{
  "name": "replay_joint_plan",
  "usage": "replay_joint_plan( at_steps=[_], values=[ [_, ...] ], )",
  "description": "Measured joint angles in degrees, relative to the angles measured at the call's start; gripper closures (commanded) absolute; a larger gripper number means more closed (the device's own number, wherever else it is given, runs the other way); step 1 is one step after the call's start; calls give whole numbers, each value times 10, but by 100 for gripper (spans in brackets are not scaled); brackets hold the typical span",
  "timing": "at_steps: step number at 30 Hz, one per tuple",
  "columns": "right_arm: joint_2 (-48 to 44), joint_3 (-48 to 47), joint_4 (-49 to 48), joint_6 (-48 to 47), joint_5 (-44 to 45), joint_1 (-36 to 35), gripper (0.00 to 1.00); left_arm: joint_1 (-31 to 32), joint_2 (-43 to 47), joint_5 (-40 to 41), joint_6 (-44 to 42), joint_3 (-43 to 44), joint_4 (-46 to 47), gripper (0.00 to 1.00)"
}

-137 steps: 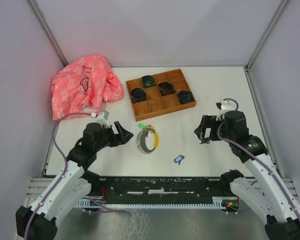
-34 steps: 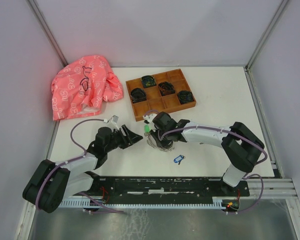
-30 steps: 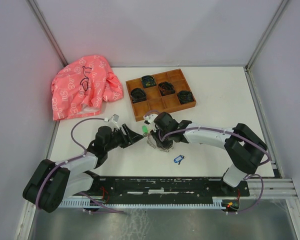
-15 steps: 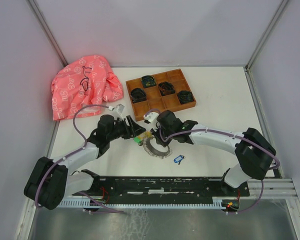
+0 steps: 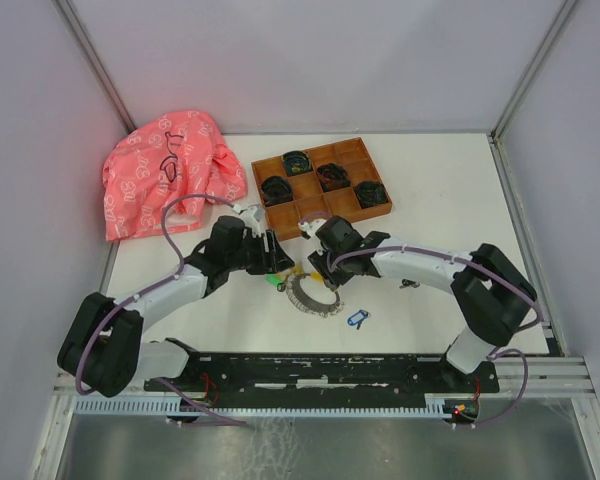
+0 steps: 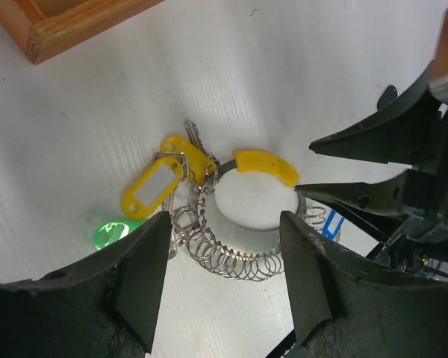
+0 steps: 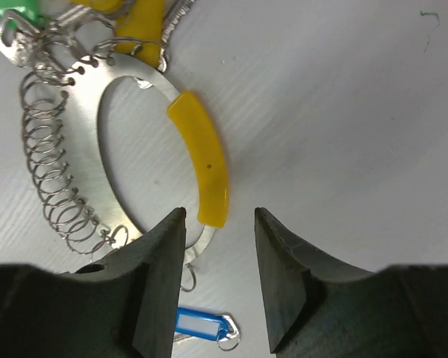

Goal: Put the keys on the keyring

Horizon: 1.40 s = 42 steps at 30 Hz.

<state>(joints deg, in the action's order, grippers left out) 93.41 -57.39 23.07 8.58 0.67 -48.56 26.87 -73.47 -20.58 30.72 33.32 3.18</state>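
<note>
Though L pincer (image 6: 224, 224) & R pincer (image 7: 220, 216) both apart, keyring (image 7: 145, 74) flat on white tbl (image 5: 440, 200), grey walls (image 5: 310, 60).

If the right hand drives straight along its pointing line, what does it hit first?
Likely the keyring: the end of its yellow sleeve lies between the open right hand's fingertips. Height above it is unclear.

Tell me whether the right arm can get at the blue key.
Probably yes: the blue key lies uncovered beside the keyring, where the right gripper hangs open; nothing lies between.
</note>
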Motion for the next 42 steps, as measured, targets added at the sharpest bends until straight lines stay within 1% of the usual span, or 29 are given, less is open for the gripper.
replay_joint_plan(
  at_steps=[4,10,13,17,19,24,32,38,40,42],
  values=[
    [47,-19,15,5,-2,10,50,0,10,19,-1,0,-17,32],
    [87,-47,35,8,-9,10,55,0,28,31,-2,0,-20,31],
    [95,-58,43,8,-11,10,63,0,28,31,-2,0,-22,31],
    [104,-72,60,5,-6,10,76,0,28,25,-2,-3,-20,31],
    [106,-75,66,3,-5,10,81,0,25,13,-2,-4,-16,31],
    [105,-81,79,-10,-4,10,85,0,13,-6,-2,-4,-7,31],
    [69,-94,92,-66,-1,10,89,-1,-15,-42,-18,-4,24,30],
    [40,-101,87,-115,1,10,89,-9,-66,-98,-66,15,49,32],
    [32,-101,86,-130,1,10,87,-13,-84,-118,-79,29,52,32],
    [25,-101,86,-142,1,10,81,-14,-98,-136,-94,43,55,32]
  ],
)
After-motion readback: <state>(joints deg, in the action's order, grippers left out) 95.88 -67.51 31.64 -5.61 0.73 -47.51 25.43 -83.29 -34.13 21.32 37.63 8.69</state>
